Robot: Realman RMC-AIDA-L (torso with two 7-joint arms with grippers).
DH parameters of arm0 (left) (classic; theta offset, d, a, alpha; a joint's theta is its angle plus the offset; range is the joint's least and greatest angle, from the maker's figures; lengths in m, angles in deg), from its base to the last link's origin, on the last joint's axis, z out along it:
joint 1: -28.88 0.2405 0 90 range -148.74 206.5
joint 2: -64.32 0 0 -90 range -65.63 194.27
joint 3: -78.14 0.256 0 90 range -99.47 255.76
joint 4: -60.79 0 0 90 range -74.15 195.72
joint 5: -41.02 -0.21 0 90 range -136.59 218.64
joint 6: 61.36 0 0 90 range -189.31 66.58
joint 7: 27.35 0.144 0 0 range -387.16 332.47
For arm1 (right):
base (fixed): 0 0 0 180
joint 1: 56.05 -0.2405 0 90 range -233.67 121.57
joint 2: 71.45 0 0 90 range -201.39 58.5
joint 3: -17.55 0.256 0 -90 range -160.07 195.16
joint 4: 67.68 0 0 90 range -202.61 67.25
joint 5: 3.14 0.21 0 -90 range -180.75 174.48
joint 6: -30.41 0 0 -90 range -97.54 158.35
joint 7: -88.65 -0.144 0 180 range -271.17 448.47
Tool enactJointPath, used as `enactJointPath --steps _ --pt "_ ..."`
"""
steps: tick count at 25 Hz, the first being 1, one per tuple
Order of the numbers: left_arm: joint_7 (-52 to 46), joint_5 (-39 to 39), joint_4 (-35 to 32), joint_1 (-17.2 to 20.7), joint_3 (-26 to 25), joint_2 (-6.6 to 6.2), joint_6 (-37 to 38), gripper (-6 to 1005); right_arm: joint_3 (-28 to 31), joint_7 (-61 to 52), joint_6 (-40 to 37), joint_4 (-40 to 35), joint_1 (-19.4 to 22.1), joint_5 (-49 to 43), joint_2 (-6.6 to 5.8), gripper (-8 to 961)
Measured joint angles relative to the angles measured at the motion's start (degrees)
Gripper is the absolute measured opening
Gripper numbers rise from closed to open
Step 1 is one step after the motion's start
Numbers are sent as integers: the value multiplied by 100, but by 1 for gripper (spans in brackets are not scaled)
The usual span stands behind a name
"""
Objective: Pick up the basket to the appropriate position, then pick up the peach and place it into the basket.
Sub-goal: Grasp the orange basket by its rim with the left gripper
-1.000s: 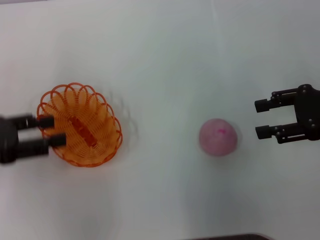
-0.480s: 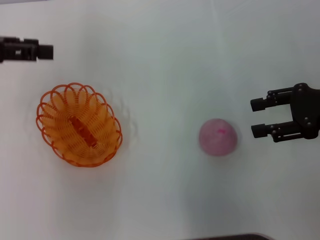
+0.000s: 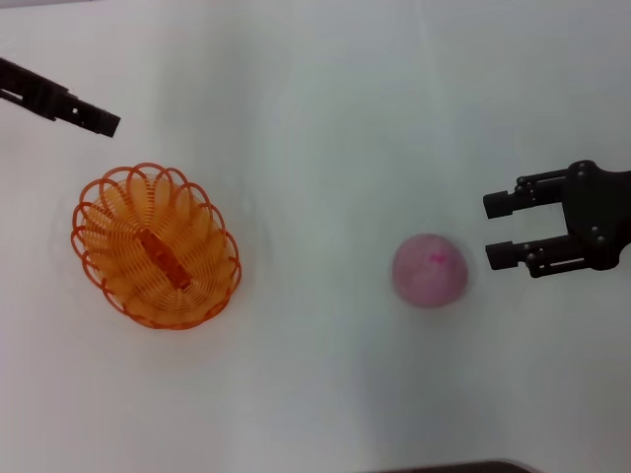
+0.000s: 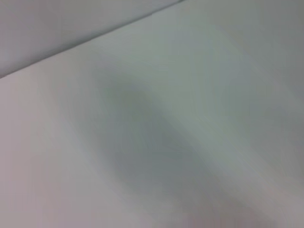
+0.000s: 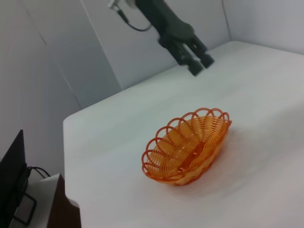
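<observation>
The orange wire basket [image 3: 156,246] stands on the white table at the left; it also shows in the right wrist view [image 5: 187,147]. It is empty. The pale pink peach [image 3: 430,269] lies on the table right of centre. My left gripper [image 3: 108,123] hovers beyond the basket at the far left, clear of its rim, and is open and empty; it also shows in the right wrist view [image 5: 200,65]. My right gripper [image 3: 495,231] is open and empty, just right of the peach with its fingertips pointing at it and a small gap between them and the fruit.
The white table [image 3: 315,118] stretches between basket and peach. A dark edge [image 3: 454,467] shows at the table's near side. In the right wrist view, a wall stands beyond the table and a dark monitor [image 5: 12,180] off its near left edge.
My left gripper has moved away from the basket to the far left. The basket has stayed put. My right gripper has moved slightly left toward the peach.
</observation>
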Motion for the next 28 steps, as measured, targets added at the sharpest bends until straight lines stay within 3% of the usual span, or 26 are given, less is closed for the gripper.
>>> enactJointPath --steps 8,24,27,28 --pt "-136 -1030 836 -225 658 214 -992 707 13 -3 -33 2 -8 3 0 715" --pt "-144 -1135 1573 -320 980 405 -1577 703 17 -12 -13 38 -7 22 0 714" --pt "-149 -1124 1542 -320 959 429 -1582 500 10 -12 -6 50 -12 21 2 714" --pt "-152 -1119 1541 -321 954 430 -1585 479 16 -12 -22 50 -15 26 6 714"
